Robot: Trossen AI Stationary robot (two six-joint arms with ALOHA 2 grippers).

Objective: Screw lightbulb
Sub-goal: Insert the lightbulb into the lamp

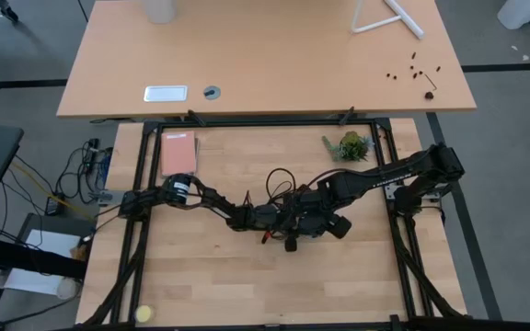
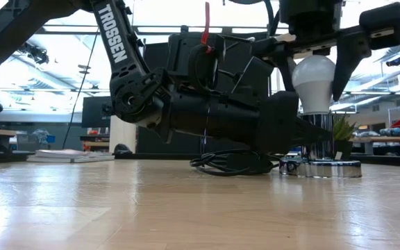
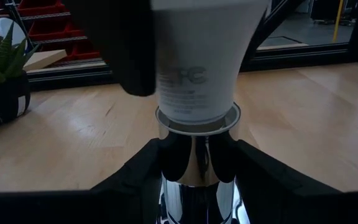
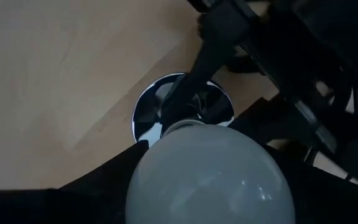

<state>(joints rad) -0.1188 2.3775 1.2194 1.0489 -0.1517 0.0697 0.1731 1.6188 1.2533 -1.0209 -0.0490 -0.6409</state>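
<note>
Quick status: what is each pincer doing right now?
Left pincer: closed on the chrome socket stem.
Right pincer: closed around the lightbulb.

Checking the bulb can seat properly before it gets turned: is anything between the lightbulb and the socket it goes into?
Nothing visible. The lightbulb sits upright with its neck already at the mouth of the shiny socket. The left tool clamps the socket's post from both sides; the right tool straddles the bulb from above.
</note>
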